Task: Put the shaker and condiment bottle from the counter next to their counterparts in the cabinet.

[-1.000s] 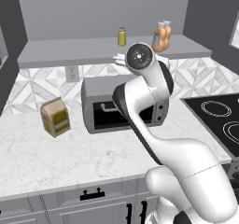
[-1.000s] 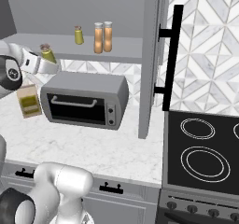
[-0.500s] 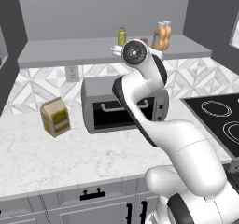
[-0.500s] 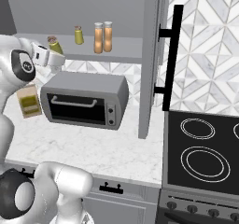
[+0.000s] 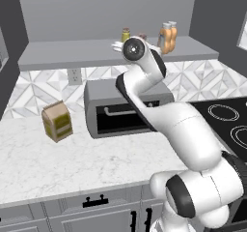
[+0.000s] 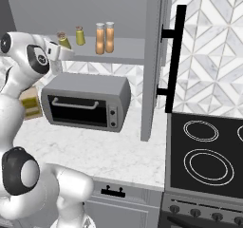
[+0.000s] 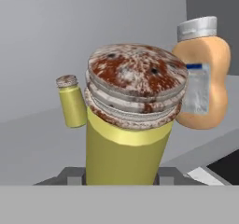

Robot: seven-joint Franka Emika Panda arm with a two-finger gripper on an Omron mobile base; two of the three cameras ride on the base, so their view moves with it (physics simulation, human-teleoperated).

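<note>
reaching up to the cabinet [image 5: 87, 57] shelf in the left base view, the arm has its gripper [image 5: 117, 46] at the shelf's front edge, just right of the twin shaker [image 5: 126, 35]; 2 orange bottles [image 5: 166, 37] stand toward the right end. a toaster oven [image 5: 120, 112] and a brown bag [image 5: 57, 121] sit on the worktop [image 5: 72, 163] near its back edge.

right base view: the gripper [image 6: 61, 44] is clamped on the shaker [image 6: 63, 40], tilted, at the shelf's front edge, near its twin.

hand view: the held shaker [image 7: 128, 125] stands between the fingers [image 7: 70, 175], with the twin shaker left and 1 condiment bottle [image 7: 203, 76] right behind it.
</note>
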